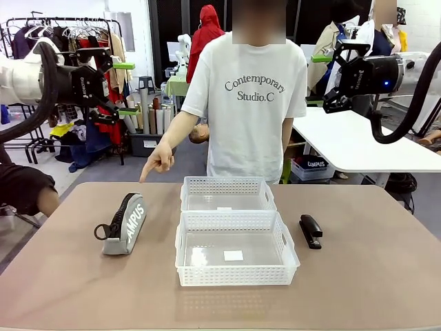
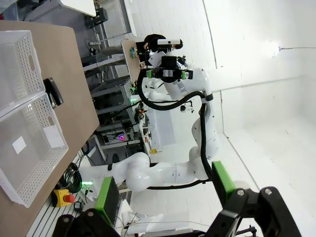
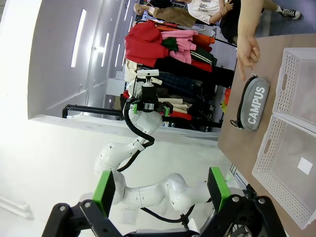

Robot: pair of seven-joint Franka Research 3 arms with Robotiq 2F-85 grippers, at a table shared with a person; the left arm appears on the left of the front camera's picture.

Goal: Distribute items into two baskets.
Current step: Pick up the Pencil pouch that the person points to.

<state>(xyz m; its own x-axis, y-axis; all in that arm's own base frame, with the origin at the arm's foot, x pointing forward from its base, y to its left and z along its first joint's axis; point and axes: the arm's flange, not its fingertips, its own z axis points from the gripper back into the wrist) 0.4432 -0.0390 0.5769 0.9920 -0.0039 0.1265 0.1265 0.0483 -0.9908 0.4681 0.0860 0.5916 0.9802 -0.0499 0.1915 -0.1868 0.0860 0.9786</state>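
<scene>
At table left lies the pouch, the stapler right of the two baskets — neither item loaded. Left gripper and right gripper hang high, jaws wide, empty. Person's hand points toward the pouch — recommend the left gripper pinch across its narrow middle, clear of that hand.
</scene>
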